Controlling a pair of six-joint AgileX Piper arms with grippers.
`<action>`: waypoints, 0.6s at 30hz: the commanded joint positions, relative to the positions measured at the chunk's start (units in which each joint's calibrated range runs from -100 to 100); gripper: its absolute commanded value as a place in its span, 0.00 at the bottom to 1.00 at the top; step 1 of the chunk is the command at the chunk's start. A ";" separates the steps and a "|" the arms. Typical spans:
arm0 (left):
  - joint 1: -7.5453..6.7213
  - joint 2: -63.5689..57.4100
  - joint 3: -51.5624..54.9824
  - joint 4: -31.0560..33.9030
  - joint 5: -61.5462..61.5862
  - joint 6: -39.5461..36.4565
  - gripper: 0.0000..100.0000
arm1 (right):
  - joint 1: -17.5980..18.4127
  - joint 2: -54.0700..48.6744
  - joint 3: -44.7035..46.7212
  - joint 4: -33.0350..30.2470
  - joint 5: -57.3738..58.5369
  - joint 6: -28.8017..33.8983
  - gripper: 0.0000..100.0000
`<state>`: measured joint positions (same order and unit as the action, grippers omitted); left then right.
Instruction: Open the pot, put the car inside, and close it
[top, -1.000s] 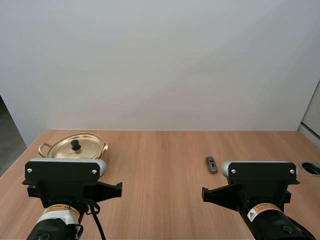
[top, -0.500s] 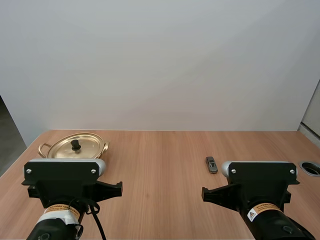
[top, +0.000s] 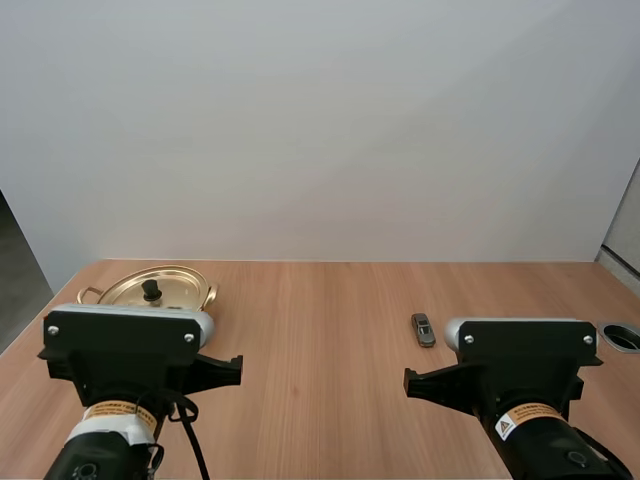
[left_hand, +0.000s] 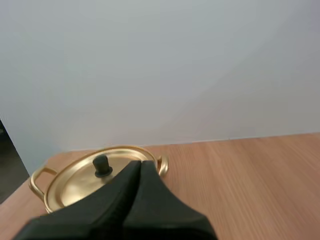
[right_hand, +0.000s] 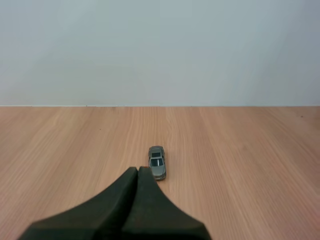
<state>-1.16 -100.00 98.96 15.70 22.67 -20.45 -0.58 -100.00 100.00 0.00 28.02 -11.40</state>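
**Table rundown**

The wood-grain top has a gold pot sitting at the far left with its lid on. A little grey car is parked well apart from it, over toward the right. There's a round cutout at the right edge.

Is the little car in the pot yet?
Not yet; nothing is done. The round gold lid with a black knob still covers the gold metal pot. The small grey toy car sits on the wooden table. Left pincer, shut, points at the pot; right pincer, shut, at the car. Remaining: lift lid, load car, close.
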 joint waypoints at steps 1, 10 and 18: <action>0.04 0.00 -7.62 0.02 -0.31 0.28 0.00 | -0.05 0.00 0.00 -5.89 -6.25 -0.01 0.00; 0.39 0.00 -30.30 -4.83 36.92 -3.16 0.00 | -0.05 0.00 -16.58 -21.31 -6.25 -0.11 0.00; 1.37 5.32 -29.83 7.29 26.91 -2.48 0.00 | -0.05 0.03 -23.93 -18.89 0.09 -2.10 0.00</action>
<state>0.19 -96.81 68.75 13.64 57.84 -22.97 -0.58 -100.00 76.46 -20.10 25.48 -11.87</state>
